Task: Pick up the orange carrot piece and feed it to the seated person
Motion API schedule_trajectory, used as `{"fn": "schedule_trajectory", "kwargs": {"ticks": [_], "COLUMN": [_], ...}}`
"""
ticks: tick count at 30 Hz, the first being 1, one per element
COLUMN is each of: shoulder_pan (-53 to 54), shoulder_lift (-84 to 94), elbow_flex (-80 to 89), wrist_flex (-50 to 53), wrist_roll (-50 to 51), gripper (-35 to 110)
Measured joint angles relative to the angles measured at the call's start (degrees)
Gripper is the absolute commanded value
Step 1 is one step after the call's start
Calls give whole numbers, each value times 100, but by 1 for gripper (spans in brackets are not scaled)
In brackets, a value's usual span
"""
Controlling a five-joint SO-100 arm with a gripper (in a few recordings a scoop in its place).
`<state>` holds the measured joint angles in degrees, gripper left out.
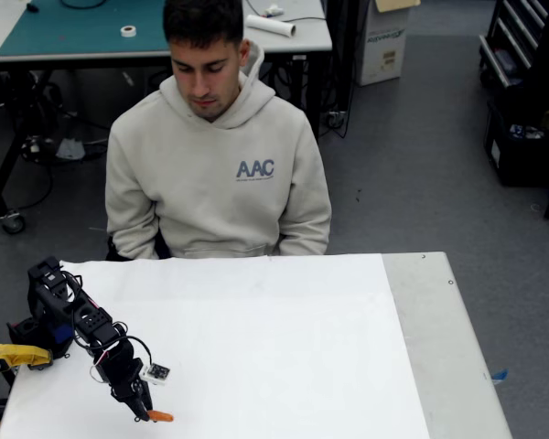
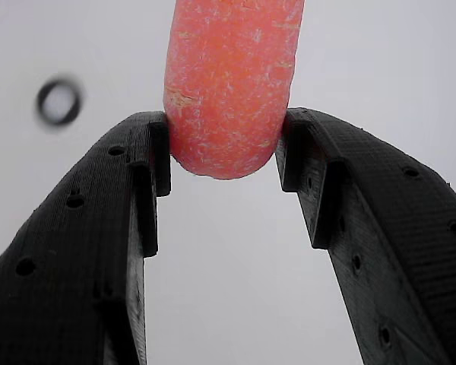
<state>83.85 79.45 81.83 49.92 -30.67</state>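
Observation:
The orange carrot piece (image 1: 160, 416) lies low over the white sheet near the table's front left edge. In the wrist view the carrot piece (image 2: 232, 76) fills the top centre, its rounded end pinched between two black fingertips (image 2: 148, 152). My gripper (image 1: 144, 412) points down at the sheet and is shut on the carrot's end; the gripper (image 2: 224, 144) touches it on both sides. The seated person (image 1: 215, 174), in a beige hoodie, sits behind the table's far edge, looking down.
A white sheet (image 1: 274, 338) covers most of the table, with a bare grey strip (image 1: 439, 347) at the right. A yellow clamp handle (image 1: 9, 357) sits by the arm's base at the left edge. A desk with a teal mat (image 1: 82, 27) stands behind the person.

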Motion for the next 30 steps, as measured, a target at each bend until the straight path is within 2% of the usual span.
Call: {"fn": "schedule_trajectory", "kwargs": {"ticks": [16,24,30], "shoulder_pan": [-2294,-3797,-4860], "shoulder_lift": [-9,-9,-9], "elbow_flex": [-2839,-4377,-4931], "wrist_flex": [9,9,9], "wrist_roll": [-141,-1600,-2839], "gripper": [-3,-3,-2]}}
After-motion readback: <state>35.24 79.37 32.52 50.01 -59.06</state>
